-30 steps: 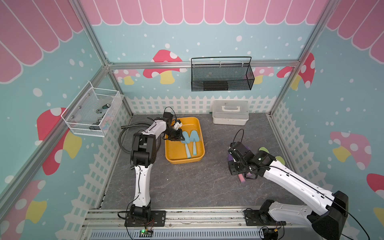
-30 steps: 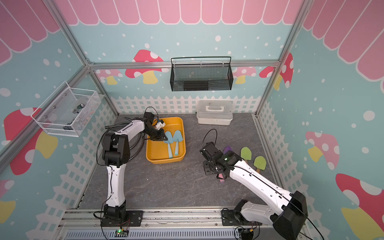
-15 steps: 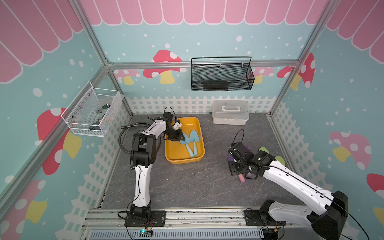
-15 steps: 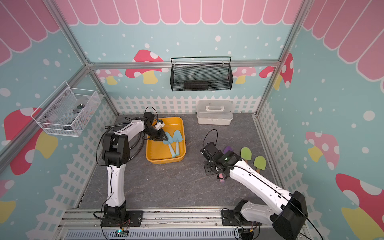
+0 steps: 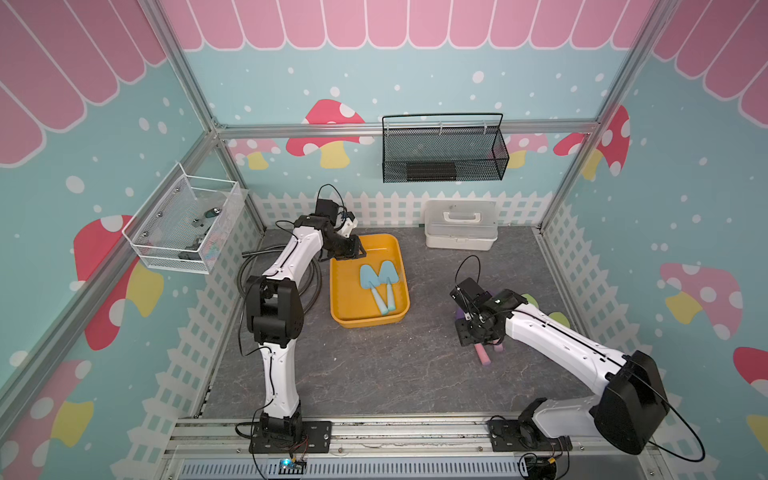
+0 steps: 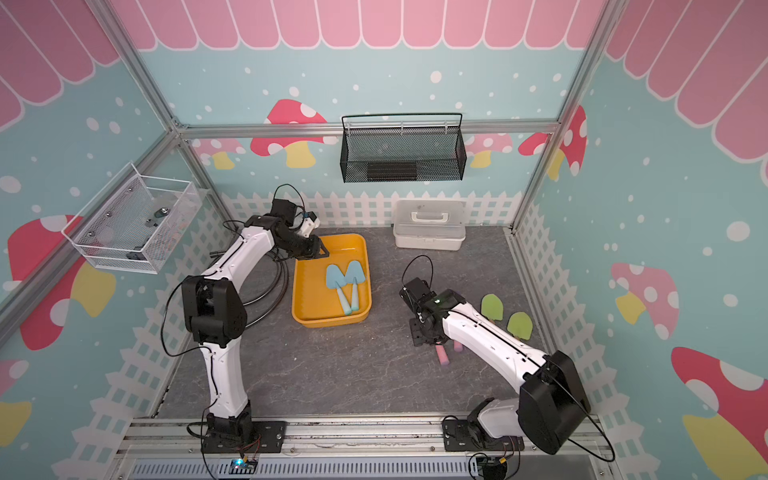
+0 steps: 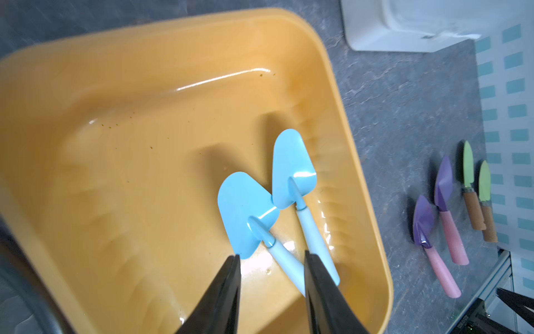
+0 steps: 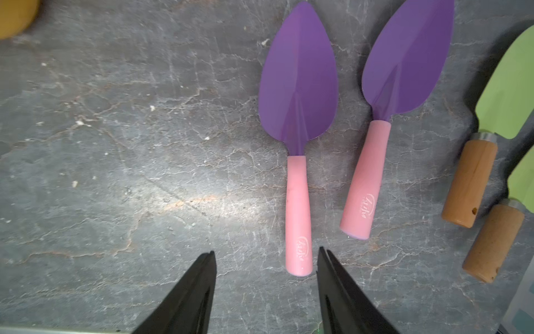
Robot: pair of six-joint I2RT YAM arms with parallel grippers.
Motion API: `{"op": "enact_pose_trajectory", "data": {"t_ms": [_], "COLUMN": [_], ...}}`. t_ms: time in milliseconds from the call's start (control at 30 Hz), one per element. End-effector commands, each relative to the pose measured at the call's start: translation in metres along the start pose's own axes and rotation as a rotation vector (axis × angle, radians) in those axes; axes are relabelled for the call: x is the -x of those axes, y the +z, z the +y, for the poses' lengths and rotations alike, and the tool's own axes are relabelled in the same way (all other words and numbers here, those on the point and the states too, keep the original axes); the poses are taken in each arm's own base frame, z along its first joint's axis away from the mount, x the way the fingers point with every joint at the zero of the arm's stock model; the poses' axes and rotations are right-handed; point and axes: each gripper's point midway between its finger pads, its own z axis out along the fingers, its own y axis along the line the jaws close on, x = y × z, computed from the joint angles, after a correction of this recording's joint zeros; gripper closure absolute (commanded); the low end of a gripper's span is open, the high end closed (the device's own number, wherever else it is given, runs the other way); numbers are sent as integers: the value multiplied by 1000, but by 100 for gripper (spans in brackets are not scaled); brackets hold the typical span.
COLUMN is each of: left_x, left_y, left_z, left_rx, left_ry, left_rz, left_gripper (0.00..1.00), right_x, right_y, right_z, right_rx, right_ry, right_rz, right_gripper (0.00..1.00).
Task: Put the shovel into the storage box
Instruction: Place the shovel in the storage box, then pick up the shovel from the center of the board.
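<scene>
Right wrist view: well apart from the yellow-orange rounded plastic storage box (image 8: 13, 17), a purple-bladed, pink-handled shovel (image 8: 297, 86) lies flat on the grey table (image 8: 115, 144). It looks light, stiff and slick-bladed; the pink handle (image 8: 297, 208) offers the surest hold. The right gripper (image 8: 266, 251), jaws parted and empty, hovers just off that handle's end. The left gripper (image 7: 271, 254), parted and empty too, hangs over a corner of the box, which holds two blue shovels (image 7: 245, 208).

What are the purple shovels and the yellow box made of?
The two purple leaf-shaped shovel blades look like thin painted metal, smooth with a sharp pressed crease, though hard plastic is possible. Their pink handles look like matte rubber or soft plastic, with a printed logo. The yellow-orange storage box looks like glossy moulded plastic: bright light streaks, rounded corners.
</scene>
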Motion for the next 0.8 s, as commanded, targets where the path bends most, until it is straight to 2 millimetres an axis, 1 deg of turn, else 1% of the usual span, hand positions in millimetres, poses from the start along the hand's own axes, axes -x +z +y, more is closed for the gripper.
{"op": "enact_pose_trajectory", "data": {"t_ms": [0, 167, 267, 500, 600, 733, 767], "left_x": [1, 1, -5, -22, -29, -34, -35], "left_y": [-28, -60, -75, -103, -110, -110, -110], "left_z": [-34, -73, -87, -106, -108, -110, -110], "left_rx": [-34, -131, -180, -242, -248, -262, -266], "left_ry": [49, 74, 72, 73, 74, 66, 63], "left_rz": [-36, -130, -177, -256, -279, -276, -276], "left_gripper": [60, 60, 59, 56, 54, 54, 54], "right_x": [4, -7, -16, -34, -39, -43, -43], "right_y": [16, 42, 56, 85, 93, 97, 98], "right_z": [-7, -13, -16, -18, -15, -14, -13], "right_rx": [-22, -34, -32, -23, -7, 5, 6], "right_ry": [-1, 17, 31, 58, 62, 67, 67], "right_rz": [30, 96, 129, 203, 222, 232, 234], "right_gripper": [41, 41, 41, 43, 51, 71, 74]}}
